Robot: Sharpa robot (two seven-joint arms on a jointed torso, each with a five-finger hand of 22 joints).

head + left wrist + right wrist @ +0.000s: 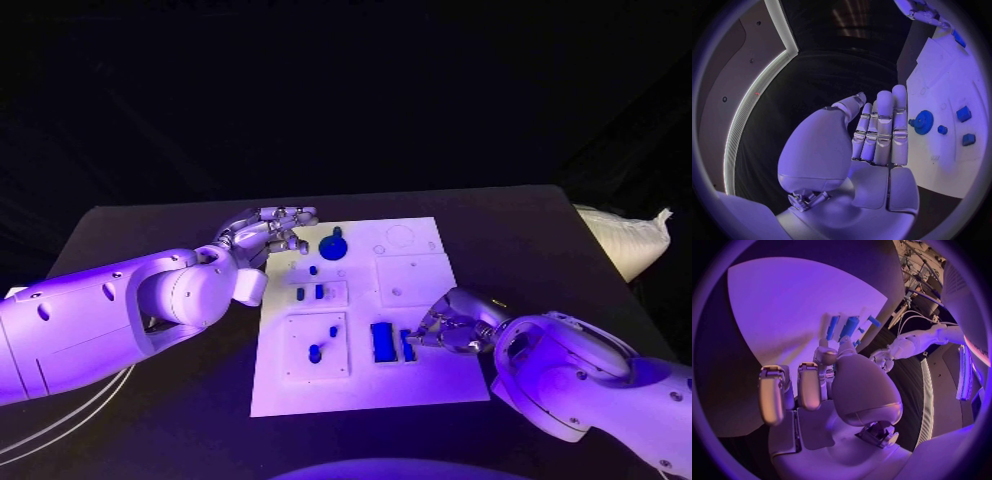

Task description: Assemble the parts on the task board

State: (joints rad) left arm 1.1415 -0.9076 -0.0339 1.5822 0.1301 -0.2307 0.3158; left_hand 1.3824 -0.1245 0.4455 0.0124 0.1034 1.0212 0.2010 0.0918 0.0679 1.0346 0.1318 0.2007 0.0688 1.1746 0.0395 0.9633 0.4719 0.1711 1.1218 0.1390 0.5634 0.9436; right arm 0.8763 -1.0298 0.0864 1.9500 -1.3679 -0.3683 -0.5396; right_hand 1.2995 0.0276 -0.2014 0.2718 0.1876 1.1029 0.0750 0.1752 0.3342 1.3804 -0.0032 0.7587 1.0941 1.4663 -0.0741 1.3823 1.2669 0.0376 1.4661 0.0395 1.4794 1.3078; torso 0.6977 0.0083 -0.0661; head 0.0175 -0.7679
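Note:
The white task board (433,385) lies mid-table. A blue gear (333,245) stands near its far left corner, with several small blue parts (309,293) nearer. My left hand (268,231) hovers at the board's far left corner, fingers straight and holding nothing; the left wrist view shows the left hand (878,131) beside the gear (923,121). A wide blue block (382,341) and a narrow blue bar (407,348) sit near the board's right edge. My right hand (444,330) has its fingertips at the narrow bar. The right wrist view shows thumb and finger (834,351) meeting at the bars' (848,328) ends; a grip is unclear.
A white crumpled bag (629,240) lies at the table's right edge. Bare black table (159,225) surrounds the board. White cables (58,420) trail under my left arm.

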